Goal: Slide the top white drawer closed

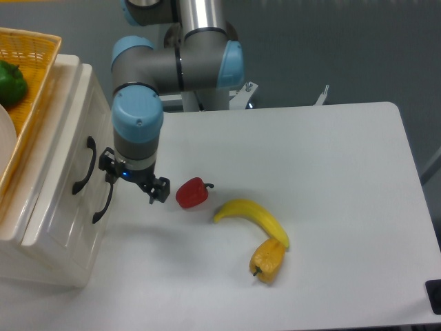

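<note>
Top white drawer (65,148): at the left edge of the table, the upper part of a cream-white plastic cabinet; its front panel sits about level with the panel below, and a black curved handle (84,165) is on it.
Lower drawer front (72,238): just beneath, with its own black handle (103,204) a little to the right of the upper one.
Gripper (135,181): pointing down over the table just right of the two handles, its left side close to the lower handle; whether they touch cannot be told. The fingers stand spread and hold nothing.
Arm (138,124): grey tubes with light blue joint caps, coming from the upper middle and dropping at the wrist above the gripper.
Red pepper (191,193): on the table just right of the gripper, apart from it.
Banana (251,217): right of the red pepper, curving down to the right.
Yellow pepper (267,260): touching the banana's lower right end.
Wicker basket (31,83): yellow, on top of the cabinet, with a green pepper (11,81) inside.
Table (331,207): white, under everything.
</note>
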Available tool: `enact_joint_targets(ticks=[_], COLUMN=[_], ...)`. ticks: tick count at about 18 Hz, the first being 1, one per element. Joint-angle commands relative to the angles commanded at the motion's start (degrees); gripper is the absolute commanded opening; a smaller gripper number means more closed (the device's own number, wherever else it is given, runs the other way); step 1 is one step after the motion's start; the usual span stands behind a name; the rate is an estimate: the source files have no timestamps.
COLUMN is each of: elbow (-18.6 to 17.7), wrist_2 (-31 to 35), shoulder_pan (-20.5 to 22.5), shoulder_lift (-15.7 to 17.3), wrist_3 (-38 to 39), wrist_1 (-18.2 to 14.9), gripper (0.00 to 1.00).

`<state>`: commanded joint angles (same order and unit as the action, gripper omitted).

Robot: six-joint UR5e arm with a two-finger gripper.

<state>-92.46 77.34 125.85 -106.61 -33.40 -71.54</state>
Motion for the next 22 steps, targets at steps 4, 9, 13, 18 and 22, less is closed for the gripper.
enact_joint_targets(ticks=[4, 9, 13, 18, 22], elbow=[1.5, 1.7, 1.1, 1.4, 1.7], wrist_2=[0.0, 3.8, 7.0, 7.6, 11.1], shoulder_pan=[2.2, 4.7, 7.3, 12.8, 15.0], shoulder_lift=[0.0, -0.1, 0.0, 0.4, 0.4], wrist_3=[0.0, -4.3, -11.8, -17.2, -28.0], wrist_1=[0.0, -0.3, -0.8, -2.0, -2.0], gripper=[1.00, 1.00, 1.00, 1.00, 1.00])
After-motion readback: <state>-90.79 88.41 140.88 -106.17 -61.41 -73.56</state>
